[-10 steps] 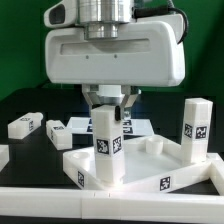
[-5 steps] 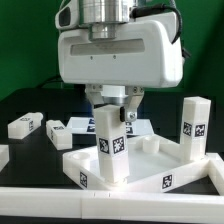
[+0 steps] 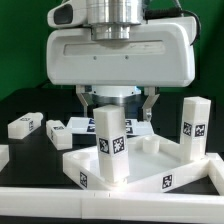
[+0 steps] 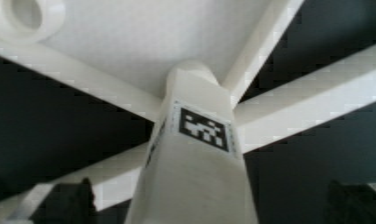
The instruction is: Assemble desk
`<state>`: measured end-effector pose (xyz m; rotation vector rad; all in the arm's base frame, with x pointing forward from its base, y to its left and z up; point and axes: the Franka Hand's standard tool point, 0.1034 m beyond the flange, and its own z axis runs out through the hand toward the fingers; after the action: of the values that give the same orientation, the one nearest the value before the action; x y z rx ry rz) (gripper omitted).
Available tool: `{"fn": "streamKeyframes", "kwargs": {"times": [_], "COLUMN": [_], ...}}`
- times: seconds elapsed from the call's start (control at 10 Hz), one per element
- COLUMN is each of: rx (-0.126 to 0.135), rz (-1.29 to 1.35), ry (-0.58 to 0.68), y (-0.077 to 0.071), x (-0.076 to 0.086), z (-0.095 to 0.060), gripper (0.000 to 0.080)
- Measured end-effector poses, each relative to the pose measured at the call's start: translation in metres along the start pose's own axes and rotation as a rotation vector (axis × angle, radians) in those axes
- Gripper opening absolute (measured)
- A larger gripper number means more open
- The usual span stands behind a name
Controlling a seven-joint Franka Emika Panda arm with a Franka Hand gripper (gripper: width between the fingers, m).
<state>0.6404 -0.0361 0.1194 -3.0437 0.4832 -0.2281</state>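
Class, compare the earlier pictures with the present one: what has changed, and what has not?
The gripper spread its fingers and let go of the upright leg at the tabletop corner. That leg remains upright there. The tabletop and the other standing leg have not moved.

**Black table and the parts lying on it.**
The black table [image 3: 30,152] carries the white tabletop slab [image 3: 140,184] (rim upward). A tagged leg [image 3: 24,125] and a second tagged leg [image 3: 58,133] lie flat toward the exterior view's left. The marker board [image 3: 79,123] lies just to the right of them.
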Motion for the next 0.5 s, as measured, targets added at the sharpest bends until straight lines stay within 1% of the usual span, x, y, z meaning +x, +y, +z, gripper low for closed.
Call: {"fn": "streamKeyframes", "kwargs": {"times": [0.5], "rx": [-0.003], "rz": [-0.494], "ry": [-0.009], "y": [0.0033], "x": [0.0002], "z": [0.0012], "gripper": [0.0649]}}
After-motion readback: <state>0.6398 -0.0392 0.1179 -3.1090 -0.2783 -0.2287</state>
